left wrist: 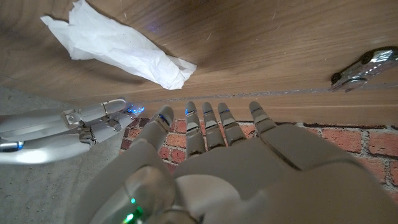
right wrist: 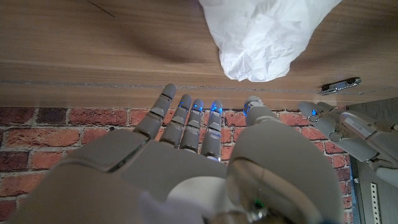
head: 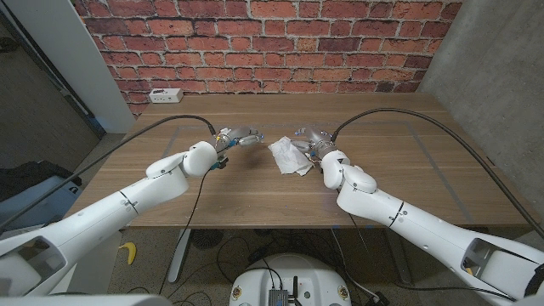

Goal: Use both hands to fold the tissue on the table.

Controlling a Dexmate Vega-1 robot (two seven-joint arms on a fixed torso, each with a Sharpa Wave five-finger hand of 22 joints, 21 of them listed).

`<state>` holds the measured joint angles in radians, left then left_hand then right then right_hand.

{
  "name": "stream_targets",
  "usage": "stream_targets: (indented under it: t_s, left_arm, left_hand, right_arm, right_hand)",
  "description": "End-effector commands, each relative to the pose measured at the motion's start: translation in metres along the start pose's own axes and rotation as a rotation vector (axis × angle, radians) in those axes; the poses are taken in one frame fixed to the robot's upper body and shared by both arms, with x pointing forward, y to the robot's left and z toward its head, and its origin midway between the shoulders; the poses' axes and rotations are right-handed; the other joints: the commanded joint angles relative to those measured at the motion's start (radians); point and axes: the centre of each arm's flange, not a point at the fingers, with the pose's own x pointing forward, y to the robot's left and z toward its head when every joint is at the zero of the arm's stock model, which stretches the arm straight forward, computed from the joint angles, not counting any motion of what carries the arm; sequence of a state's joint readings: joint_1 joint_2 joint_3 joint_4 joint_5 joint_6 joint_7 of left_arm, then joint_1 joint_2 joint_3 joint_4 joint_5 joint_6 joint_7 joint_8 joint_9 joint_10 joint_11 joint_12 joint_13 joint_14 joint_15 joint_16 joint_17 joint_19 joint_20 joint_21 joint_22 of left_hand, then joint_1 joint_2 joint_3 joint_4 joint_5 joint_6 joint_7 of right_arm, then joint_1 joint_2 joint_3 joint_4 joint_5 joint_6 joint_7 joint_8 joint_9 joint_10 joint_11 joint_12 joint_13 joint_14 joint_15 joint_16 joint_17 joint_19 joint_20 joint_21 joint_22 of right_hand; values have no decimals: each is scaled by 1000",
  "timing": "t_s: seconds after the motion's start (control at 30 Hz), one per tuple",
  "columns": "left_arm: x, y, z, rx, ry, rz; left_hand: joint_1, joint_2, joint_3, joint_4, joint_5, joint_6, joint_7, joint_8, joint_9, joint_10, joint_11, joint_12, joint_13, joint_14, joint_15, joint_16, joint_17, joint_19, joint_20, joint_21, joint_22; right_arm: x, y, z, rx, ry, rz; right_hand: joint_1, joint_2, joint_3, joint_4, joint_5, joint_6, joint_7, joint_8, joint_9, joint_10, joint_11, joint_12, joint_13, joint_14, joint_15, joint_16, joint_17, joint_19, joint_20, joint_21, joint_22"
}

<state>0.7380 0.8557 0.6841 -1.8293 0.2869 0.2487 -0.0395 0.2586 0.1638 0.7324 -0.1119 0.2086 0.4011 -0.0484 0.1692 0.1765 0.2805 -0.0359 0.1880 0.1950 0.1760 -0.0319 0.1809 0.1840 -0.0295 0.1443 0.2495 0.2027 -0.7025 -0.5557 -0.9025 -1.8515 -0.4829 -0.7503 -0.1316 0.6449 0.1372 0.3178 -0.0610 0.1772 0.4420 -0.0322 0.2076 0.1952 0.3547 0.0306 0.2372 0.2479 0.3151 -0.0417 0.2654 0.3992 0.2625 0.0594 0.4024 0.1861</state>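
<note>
A crumpled white tissue point(head: 290, 157) lies on the wooden table point(head: 255, 195) near its middle, partly bunched up. My left hand point(head: 240, 138) hovers to the tissue's left with a gap between them, fingers stretched out and holding nothing. My right hand point(head: 313, 140) is close by the tissue's right far corner, fingers also spread and empty. In the left wrist view the tissue point(left wrist: 118, 46) lies beyond my left hand point(left wrist: 211, 143), and the right hand point(left wrist: 74, 121) shows to the side. In the right wrist view the tissue point(right wrist: 261, 34) lies just past my right hand point(right wrist: 193, 143).
A white power strip point(head: 165, 93) sits at the table's far left edge. A red brick wall point(head: 272, 42) stands behind the table. Black cables run from both arms across the tabletop.
</note>
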Motion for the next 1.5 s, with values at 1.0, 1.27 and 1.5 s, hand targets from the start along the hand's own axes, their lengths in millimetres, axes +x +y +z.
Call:
stream_targets:
  t_s: [1.0,1.27,1.5]
  left_arm:
    - [24,-29,22,180,29,-205]
    - [28,-28,22,176,27,-211]
    - [30,-27,21,172,26,-214]
  left_hand:
    - [-61,-38,-98,12,-28,-174,-46,-2,-1,-130,-20,-4,-9,-208,-19,-11,-14,-108,-20,-35,3]
    - [-63,-39,-101,12,-28,-179,-46,0,-1,-133,-23,-2,-9,-210,-19,-10,-15,-114,-19,-36,3]
    - [-68,-38,-103,16,-28,-183,-47,1,-1,-135,-23,0,-9,-210,-19,-8,-13,-119,-18,-37,4]
  right_arm:
    - [-45,14,-26,-115,241,41]
    - [-47,18,-27,-142,254,77]
    - [-48,20,-27,-161,243,116]
  right_hand:
    - [-32,-68,-57,-33,12,163,31,51,8,31,9,17,23,23,-32,28,14,6,35,-22,1]
    - [-9,-80,-57,-57,20,209,39,67,14,40,-7,20,27,28,-35,30,12,15,37,-23,1]
    - [25,-85,-51,-80,29,237,34,78,19,43,-8,20,30,30,-41,30,9,22,37,-24,1]
